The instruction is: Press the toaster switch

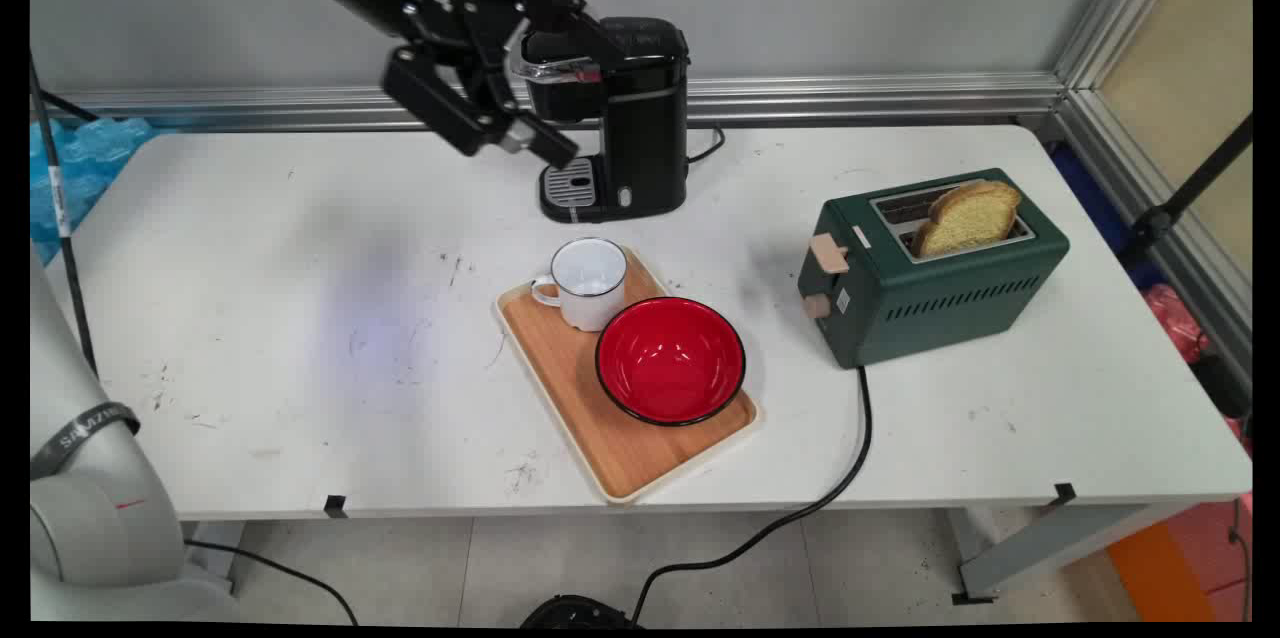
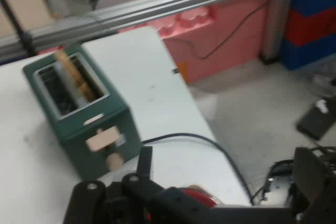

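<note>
The end effector point(image 1: 515, 113) hangs with fingers spread apart, holding nothing, just in front of the black coffee maker point(image 1: 625, 118) at the table's point(image 1: 250, 318) far side. Nearer lies a wooden tray point(image 1: 580, 408) carrying a white mug point(image 1: 585, 283) and red bowl point(image 1: 670, 360) — to the right, a green toaster point(image 1: 930, 278) holding a bread slice point(image 1: 965, 216).

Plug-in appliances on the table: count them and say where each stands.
2. The black coffee maker stands at the table's far edge, next to the gripper. The green toaster stands on the right side, with a bread slice in its slot.
</note>
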Robot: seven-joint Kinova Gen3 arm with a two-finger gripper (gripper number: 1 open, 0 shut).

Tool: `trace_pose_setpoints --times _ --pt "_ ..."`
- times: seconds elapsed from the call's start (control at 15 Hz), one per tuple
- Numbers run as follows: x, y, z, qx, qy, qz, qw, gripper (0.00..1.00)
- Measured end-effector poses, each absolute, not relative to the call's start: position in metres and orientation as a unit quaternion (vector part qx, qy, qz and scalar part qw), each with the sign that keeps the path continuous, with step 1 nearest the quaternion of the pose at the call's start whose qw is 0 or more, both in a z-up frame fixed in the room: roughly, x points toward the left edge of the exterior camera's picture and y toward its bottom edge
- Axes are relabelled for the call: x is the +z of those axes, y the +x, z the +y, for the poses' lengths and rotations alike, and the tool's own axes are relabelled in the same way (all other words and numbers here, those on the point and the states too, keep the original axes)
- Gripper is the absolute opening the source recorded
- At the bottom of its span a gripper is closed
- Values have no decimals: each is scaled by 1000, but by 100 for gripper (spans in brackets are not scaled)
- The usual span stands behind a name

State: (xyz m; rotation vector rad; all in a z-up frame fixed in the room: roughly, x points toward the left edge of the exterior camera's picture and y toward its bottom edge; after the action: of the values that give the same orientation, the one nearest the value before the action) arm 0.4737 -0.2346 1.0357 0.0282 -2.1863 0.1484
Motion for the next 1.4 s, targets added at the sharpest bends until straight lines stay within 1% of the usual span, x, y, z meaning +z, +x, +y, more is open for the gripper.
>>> trace_pose_setpoints --times 0.47,0.8,1.4 --pt "1004 418 -263 82 142 -891 424 100" --pt "977 376 -284 86 207 -890 397 100" --pt "937 312 -312 84 269 -888 364 100"
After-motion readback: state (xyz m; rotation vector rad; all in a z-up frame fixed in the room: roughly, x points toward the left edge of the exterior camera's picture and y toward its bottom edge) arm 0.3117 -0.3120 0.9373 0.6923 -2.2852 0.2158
